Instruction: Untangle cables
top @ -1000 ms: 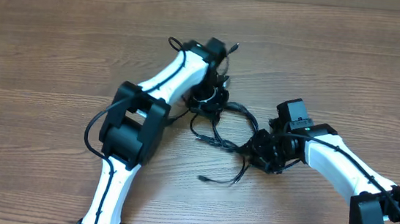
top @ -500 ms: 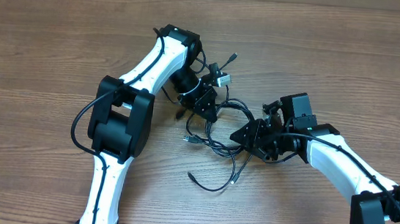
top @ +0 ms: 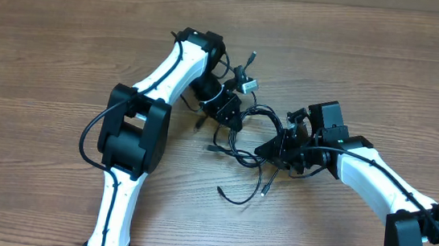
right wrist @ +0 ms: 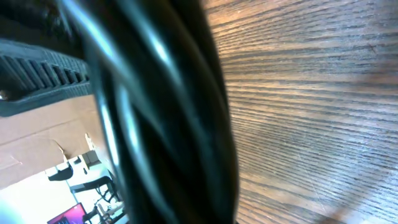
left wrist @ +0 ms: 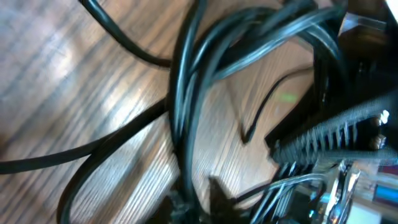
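Cables (top: 238,152), glossy black loops, pinched in closed right gripper (top: 270,150); left gripper (top: 232,118) state unclear.

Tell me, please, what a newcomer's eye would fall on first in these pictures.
A knot of black cables is held up above the middle of the wooden table, and both arms reach into it: the left arm from the left, the right arm from the right. The right arm's jaws are shut on the bundle, which fills its wrist view.
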